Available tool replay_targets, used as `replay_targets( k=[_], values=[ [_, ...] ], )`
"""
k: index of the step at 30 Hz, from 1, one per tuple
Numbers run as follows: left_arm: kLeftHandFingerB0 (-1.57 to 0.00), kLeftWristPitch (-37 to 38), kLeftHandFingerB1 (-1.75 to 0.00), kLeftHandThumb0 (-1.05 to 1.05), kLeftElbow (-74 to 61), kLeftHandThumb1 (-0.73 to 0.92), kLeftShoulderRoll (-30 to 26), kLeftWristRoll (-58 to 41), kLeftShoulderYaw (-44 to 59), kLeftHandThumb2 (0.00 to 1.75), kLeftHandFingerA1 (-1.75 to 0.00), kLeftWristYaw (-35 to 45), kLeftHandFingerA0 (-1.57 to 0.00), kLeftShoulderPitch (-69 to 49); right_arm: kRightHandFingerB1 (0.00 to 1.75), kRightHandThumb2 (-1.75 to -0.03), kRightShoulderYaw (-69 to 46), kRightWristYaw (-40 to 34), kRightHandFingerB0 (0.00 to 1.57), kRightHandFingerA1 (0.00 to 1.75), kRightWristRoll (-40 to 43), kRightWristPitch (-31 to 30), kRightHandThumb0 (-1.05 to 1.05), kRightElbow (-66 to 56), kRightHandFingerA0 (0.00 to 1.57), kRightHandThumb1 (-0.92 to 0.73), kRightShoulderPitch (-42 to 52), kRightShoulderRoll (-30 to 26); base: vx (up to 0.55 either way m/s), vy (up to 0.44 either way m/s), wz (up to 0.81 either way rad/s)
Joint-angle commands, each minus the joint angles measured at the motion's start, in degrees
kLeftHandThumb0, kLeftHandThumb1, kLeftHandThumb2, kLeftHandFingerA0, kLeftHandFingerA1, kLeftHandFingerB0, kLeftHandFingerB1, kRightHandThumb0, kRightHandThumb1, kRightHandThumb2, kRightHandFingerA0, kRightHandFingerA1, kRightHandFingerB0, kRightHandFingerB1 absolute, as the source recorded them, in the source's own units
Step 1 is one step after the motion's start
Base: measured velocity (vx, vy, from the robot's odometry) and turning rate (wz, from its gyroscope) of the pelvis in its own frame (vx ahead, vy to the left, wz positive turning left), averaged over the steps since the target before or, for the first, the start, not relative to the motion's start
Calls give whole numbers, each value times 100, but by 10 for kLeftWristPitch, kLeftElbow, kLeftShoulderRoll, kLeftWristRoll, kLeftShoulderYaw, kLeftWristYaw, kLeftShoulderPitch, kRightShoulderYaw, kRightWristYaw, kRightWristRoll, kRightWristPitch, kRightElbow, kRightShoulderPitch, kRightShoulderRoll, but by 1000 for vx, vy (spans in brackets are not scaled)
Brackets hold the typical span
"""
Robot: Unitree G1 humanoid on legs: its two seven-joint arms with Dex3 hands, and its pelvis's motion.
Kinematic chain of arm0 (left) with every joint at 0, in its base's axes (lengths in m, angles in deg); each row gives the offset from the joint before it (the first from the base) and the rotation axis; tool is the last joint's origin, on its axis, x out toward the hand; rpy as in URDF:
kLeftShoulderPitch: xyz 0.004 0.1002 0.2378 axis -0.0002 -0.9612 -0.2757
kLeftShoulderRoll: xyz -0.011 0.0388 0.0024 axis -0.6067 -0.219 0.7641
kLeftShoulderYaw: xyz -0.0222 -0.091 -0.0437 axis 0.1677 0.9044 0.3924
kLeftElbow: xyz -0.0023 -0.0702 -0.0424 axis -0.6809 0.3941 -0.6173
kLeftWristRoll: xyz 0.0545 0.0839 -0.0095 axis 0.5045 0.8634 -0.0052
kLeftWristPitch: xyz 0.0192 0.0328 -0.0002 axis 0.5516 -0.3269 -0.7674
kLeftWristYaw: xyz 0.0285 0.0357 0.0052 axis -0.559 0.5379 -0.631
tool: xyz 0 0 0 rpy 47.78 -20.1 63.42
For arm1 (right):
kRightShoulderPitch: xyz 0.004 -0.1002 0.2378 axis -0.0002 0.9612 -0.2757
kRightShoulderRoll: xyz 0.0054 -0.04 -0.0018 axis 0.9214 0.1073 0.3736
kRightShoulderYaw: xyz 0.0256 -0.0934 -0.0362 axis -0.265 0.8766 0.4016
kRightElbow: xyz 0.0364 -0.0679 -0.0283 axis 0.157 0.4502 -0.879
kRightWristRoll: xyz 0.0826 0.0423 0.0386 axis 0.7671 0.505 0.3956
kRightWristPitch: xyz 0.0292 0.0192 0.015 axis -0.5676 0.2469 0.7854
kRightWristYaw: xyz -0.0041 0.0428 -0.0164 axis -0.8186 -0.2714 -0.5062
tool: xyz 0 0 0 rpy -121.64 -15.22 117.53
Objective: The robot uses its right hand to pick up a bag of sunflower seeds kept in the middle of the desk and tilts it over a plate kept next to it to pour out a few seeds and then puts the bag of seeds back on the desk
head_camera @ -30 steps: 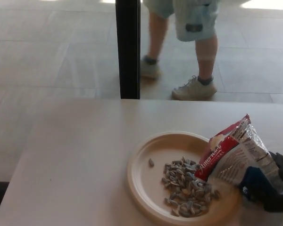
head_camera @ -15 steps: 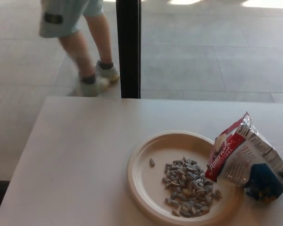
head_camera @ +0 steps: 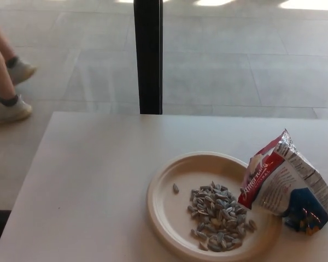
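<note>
Bag of seeds [head_camera: 287,183] is sitting just right of the plate [head_camera: 167,204], leaning over its rim, seeds [head_camera: 218,215] piling inside; can't tell hand states, neither's showing.

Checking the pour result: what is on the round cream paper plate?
A pile of grey striped sunflower seeds lies on the round cream paper plate, with one stray seed apart. The red, white and blue foil seed bag overlaps the right rim; anything beneath it is hidden.
</note>
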Motion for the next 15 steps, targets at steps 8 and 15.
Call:
replay_targets(
  k=[8, 15],
  values=[
    [-52, 15, -47, -93, -1, 75, -9, -5, 8, 86, -58, -5, -54, -5, 77, -61, -434, -177, 3, 78, 240, 324, -72, 548, 0, -59, 39, -5, 0, 0, 0],
    [-56, 12, -42, -86, -1, 89, -7, -1, 4, 67, -52, -13, -57, -3, 45, -82, -448, -282, 0, 49, 257, 282, -69, 622, 0, -66, 24, 48, 0, 0, 0]
  ],
)
